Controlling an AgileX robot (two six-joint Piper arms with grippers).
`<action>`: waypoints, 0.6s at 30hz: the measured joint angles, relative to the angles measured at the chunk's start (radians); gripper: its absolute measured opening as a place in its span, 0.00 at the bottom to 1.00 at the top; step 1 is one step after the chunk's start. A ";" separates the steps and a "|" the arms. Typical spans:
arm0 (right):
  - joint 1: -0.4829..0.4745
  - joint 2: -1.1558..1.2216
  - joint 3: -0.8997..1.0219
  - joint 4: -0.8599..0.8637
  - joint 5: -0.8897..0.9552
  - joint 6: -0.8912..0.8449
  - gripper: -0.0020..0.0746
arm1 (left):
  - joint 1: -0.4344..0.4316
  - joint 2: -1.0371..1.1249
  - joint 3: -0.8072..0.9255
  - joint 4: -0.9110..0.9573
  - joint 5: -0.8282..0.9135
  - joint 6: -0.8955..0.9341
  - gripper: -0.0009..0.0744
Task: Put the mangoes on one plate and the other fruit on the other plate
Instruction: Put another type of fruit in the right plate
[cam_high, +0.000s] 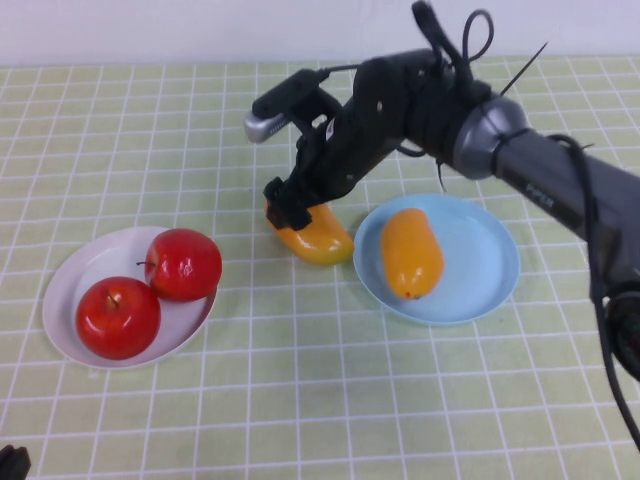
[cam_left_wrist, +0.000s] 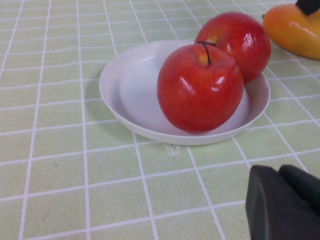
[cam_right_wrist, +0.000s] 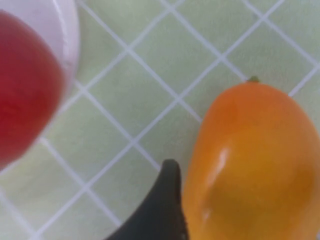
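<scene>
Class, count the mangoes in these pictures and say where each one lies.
2. One mango lies on the blue plate; the other mango lies on the table beside it, at the right gripper.

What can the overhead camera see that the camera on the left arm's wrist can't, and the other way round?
Only the high view shows the blue plate with a mango on it, and the right arm with its open right gripper down at the second mango, which lies on the table between the plates. Only the left wrist view shows more than a bit of the shut left gripper, low over the table near the white plate. Both show that plate with two apples on it and the second mango.
</scene>
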 joint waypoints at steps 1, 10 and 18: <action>0.000 0.009 0.000 -0.004 -0.005 0.000 0.90 | 0.000 0.000 0.000 0.000 0.000 0.000 0.02; 0.000 0.081 0.000 -0.026 -0.033 -0.002 0.90 | 0.000 0.000 0.000 0.000 0.000 0.000 0.02; 0.000 0.102 0.000 -0.028 -0.030 -0.002 0.77 | 0.000 0.000 0.000 0.000 0.000 0.000 0.02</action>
